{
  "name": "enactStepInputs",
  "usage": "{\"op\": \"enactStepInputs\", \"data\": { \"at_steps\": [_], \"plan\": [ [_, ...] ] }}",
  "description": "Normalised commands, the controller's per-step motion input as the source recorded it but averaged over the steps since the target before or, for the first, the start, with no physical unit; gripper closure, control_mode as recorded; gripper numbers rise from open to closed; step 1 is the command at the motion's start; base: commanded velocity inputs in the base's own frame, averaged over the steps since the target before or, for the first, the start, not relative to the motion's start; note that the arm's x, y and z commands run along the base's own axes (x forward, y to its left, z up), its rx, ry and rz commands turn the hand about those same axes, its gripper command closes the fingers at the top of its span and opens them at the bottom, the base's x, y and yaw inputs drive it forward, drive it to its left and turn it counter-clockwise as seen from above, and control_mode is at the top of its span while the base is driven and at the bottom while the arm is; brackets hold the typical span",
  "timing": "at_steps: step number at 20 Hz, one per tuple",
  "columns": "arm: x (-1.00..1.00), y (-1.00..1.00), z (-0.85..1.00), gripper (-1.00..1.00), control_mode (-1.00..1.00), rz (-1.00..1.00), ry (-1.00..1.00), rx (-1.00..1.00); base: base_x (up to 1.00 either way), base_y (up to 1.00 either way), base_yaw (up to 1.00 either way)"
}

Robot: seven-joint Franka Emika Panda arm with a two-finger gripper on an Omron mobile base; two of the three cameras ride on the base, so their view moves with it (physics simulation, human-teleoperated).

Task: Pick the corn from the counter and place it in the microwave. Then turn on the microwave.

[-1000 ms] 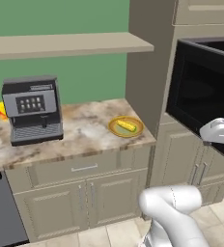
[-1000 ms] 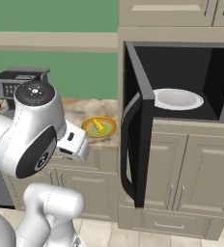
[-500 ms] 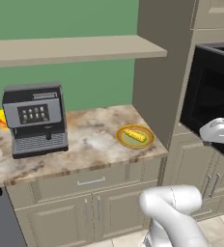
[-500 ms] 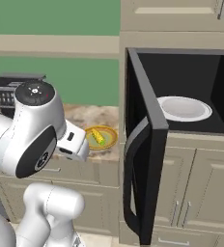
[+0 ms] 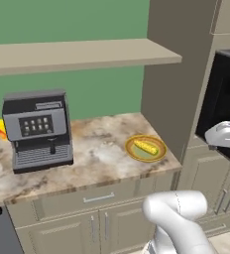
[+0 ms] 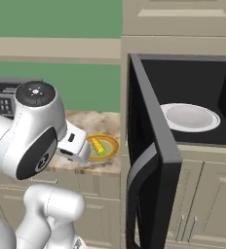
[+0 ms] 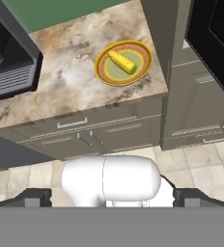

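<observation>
The gripper (image 7: 112, 205) is held high above the floor in front of the cabinets, its jaws spread fully apart and nothing carried between them; only the two dark finger tips (image 7: 33, 198) are seen at the bottom of the hand view. From that height the camera on the hand is aimed down at the surface (image 7: 75, 82), which is probably why the arm is kept raised: the target can be located before any descent is begun.

The corn (image 7: 122, 61) is seen lying on its side on a round yellow-rimmed plate (image 7: 106, 76), its green tip turned toward the cabinet side. The plate is set near the right end of the surface, close to its front edge and just beside the tall cabinet column (image 5: 179, 84). The corn is untouched and well apart from the gripper, so the pick is judged not yet started.

The microwave (image 6: 183, 97) is built into that column, and its door (image 6: 151, 155) is swung wide open toward the plate, so the white turntable (image 6: 189, 117) is left exposed to receive the cob. A short carry is thus allowed, though the open door is likely to need avoiding.

A grey coffee machine (image 5: 36, 130) is stood farther left under the wall shelf (image 5: 77, 53), clear of the route.
</observation>
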Motion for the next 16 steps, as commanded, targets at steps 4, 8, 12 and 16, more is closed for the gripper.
{"op": "enactStepInputs", "data": {
  "at_steps": [4,8,12,16],
  "plan": [
    [0.00,0.00,0.00,-1.00,1.00,0.00,0.00,0.00,0.36,0.34,0.00],
    [0.00,0.00,0.00,-1.00,1.00,0.00,0.00,0.00,0.34,0.34,0.00],
    [0.00,0.00,0.00,-1.00,1.00,0.00,0.00,0.00,0.34,0.35,0.00],
    [0.00,0.00,0.00,-1.00,1.00,0.00,0.00,0.00,0.33,0.35,0.00]
  ]
}}
